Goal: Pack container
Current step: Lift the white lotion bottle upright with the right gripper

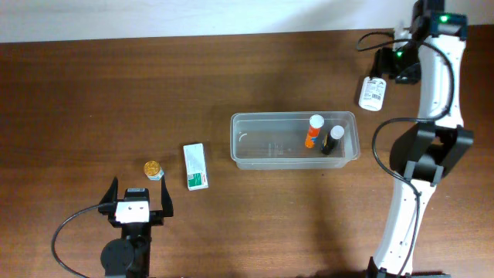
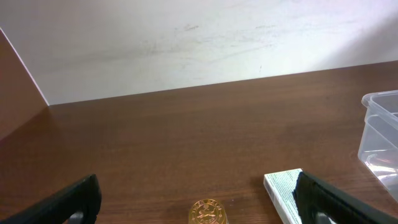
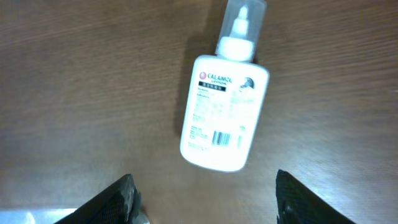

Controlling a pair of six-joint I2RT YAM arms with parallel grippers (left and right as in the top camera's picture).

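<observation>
Container [image 1: 262,143] sits mid-frame in the overhead, two small bottles [image 1: 312,133] inside. My guess: thin plastic, light, flexy, slick, so I'd pinch the rim. Right gripper [image 3: 205,194] hangs spread and empty over a lying white bottle [image 3: 224,112]; left gripper [image 1: 139,191] wide open, empty too.

- Left tool [image 1: 140,188]: black fingers [image 2: 62,202] on a white block [image 1: 137,207].
- Behind it, a black arm [image 1: 123,253] trailing a looped black cable [image 1: 54,243].
- Right tool [image 3: 204,198]: dark fingers [image 3: 118,199] with blunt edges.
- Behind it, a white arm [image 1: 405,212] with black joints [image 1: 432,154], green lights [image 1: 444,18] and black cables [image 1: 373,145].
</observation>
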